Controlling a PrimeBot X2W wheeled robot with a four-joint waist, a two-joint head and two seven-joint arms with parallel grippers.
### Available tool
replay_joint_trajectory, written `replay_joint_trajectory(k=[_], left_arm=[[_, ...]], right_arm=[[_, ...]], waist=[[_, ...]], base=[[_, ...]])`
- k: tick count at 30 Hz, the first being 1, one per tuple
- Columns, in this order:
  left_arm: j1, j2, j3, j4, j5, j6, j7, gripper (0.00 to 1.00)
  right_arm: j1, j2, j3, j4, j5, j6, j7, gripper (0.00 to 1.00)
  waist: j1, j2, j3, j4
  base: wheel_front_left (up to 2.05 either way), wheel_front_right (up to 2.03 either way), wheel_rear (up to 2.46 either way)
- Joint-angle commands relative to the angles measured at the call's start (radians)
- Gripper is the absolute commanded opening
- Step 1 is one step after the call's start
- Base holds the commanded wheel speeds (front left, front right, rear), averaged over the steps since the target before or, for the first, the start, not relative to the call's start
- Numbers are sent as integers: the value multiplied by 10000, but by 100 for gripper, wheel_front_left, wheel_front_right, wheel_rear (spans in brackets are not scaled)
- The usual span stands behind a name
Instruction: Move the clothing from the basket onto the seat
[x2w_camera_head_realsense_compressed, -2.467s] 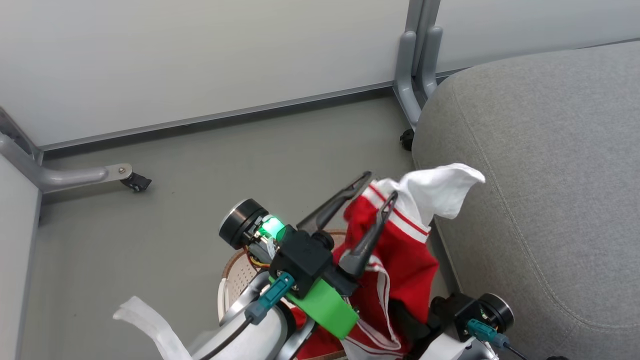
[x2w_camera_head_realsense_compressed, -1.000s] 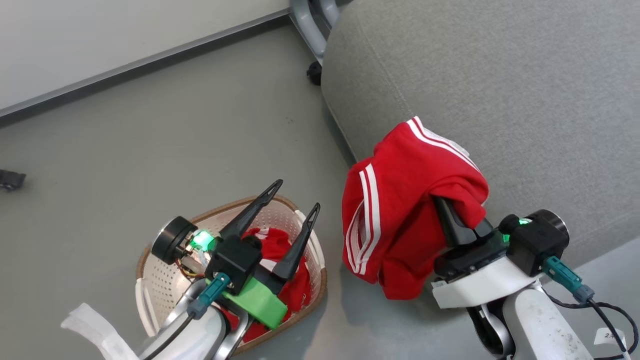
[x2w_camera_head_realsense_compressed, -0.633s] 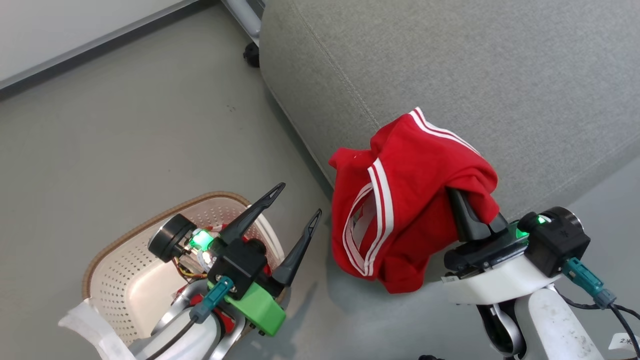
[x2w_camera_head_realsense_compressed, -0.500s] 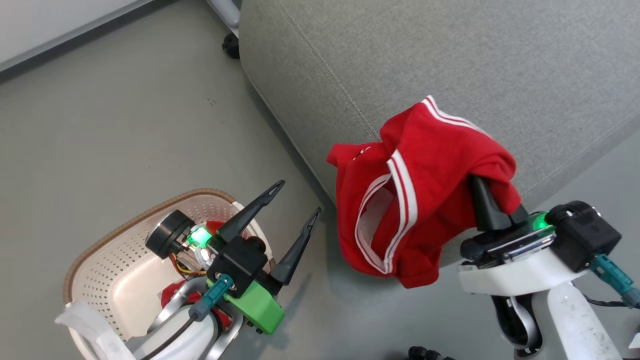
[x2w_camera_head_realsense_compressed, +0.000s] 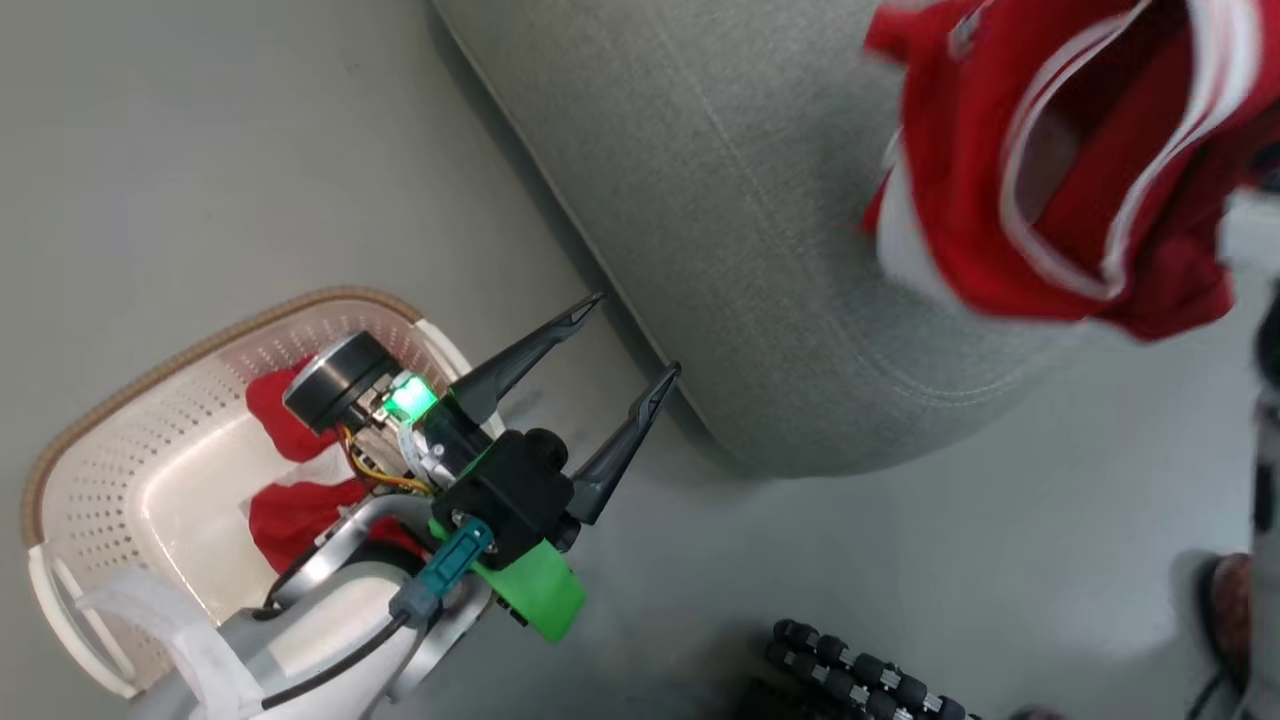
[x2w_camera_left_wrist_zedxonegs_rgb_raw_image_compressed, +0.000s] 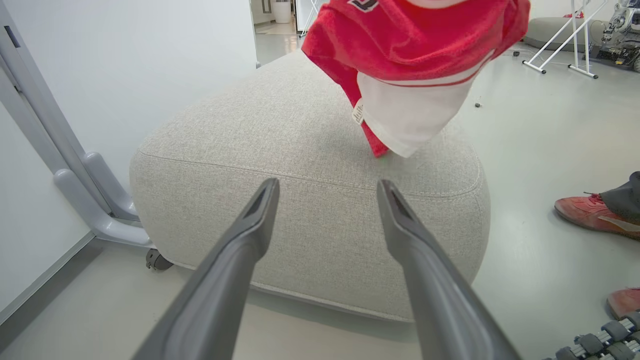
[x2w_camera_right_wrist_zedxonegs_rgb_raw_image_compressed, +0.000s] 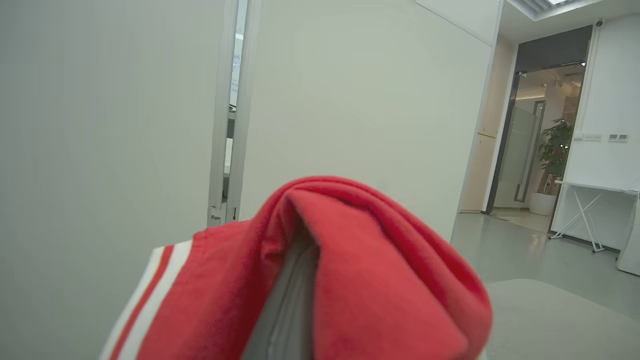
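Now the right tool, its fingers pressed together inside a fold of the red striped garment, has carried that garment up. Half a second ago it hung off the seat's near edge above the floor. It is now over the top of the seat.

The left wrist view shows its white lower tip low over the cushion, but whether it touches cannot be told. The head camera has swung too.

The left tool stays spread and empty between the basket and the seat.

A second red garment lies in the basket, so about half the job looks left to do.
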Motion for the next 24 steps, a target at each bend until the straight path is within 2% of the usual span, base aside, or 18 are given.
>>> replay_joint_trajectory(k=[1,4,8,13,16,17,18,19,24], left_arm=[[-295,127,12,-205,142,-84,128,100],[-628,177,-8,-591,279,-173,351,100],[-935,295,-11,-952,366,-271,575,100],[-1158,294,80,-1092,457,-183,558,100],[-1227,237,107,-1065,473,-122,458,100],[-1231,206,97,-1039,473,-103,433,100],[-1221,194,89,-1016,470,-88,398,100],[-1199,179,83,-983,461,-76,339,100],[-1026,61,105,-712,323,53,63,100]], right_arm=[[-602,-299,-223,149,125,-7,-2,0],[-1776,-1168,-567,687,196,-8,-2,0],[-3106,-1920,-1055,1611,341,-8,-2,0],[-3683,-2333,-1181,3070,150,-8,-2,0],[-3516,-2219,-1268,4134,-23,-8,-2,1],[-3418,-2119,-1349,4489,-80,-8,-2,10],[-3343,-2015,-1466,4750,-148,-8,-2,36],[-3239,-1917,-1693,4982,-328,-8,-4,100],[-2192,-1154,-2088,5290,-906,-8,-2,100]], waist=[[-1,-1,1370,576],[-1,-1,1965,880],[-1,-1,2591,1276],[-1,-1,3028,1703],[-1,-1,3172,1896],[-1,-1,3197,1964],[-1,-1,3208,2006],[-1,-1,3213,2046],[-1,-1,3011,2168]], base=[[0,0,0],[0,0,0],[0,0,0],[0,0,0],[0,0,0],[0,0,0],[0,0,0],[0,0,0],[0,0,0]])
